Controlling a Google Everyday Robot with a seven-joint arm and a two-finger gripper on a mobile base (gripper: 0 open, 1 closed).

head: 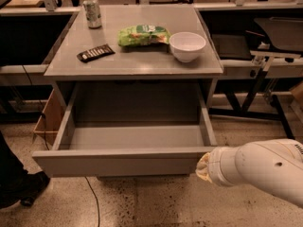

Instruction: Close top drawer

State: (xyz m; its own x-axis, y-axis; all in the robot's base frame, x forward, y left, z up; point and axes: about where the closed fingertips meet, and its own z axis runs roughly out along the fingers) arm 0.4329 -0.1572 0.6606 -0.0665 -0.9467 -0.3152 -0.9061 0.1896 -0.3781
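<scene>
Wide open: the top drawer (pixel 118 162), drawn out toward the near side. The gripper (pixel 202 167) sits at the right end of its front panel, probably placed there to push it in. Released or clenched, I cannot tell.

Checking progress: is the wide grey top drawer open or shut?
Open: wide grey top drawer sticks out, inside visible. Tool at its front's right end.

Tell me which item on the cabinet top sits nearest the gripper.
The white bowl, rightmost of the four; the gripper is at the right front corner of the top drawer.
</scene>
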